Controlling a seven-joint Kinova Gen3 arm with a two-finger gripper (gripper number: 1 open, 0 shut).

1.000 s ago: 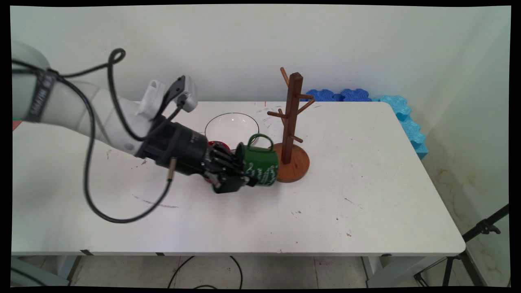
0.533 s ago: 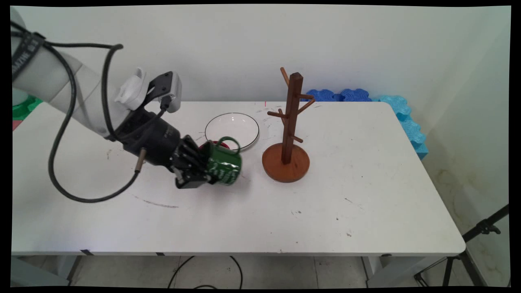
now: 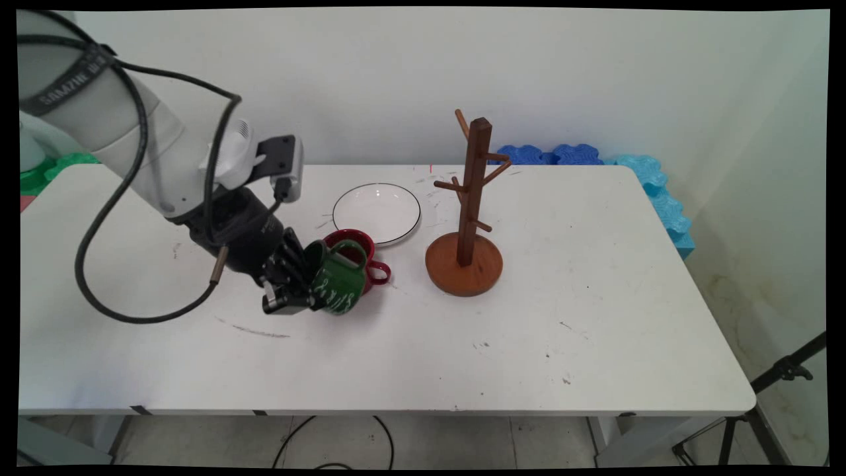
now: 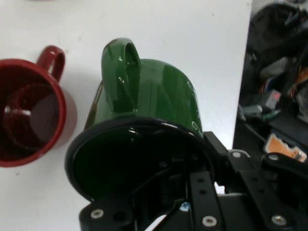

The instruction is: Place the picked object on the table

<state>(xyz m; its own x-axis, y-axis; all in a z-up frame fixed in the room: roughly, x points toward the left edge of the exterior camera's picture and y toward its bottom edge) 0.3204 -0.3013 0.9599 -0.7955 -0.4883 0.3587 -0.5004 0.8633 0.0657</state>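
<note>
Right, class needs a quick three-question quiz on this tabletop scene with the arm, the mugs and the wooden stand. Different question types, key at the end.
1. True or false: the gripper holds the green mug.
2. Which thing stands directly beside the green mug: A) red mug, B) wooden mug tree, C) white plate?
3. Fill in: on its pegs the mug tree carries ____ mugs.

Key: 1 true; 2 A; 3 no.

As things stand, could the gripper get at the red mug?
Probably not yet. The gripper is shut on the green mug, which sits between it and the red mug right behind. The mug's other sides look free, but the hand is already full.
</note>
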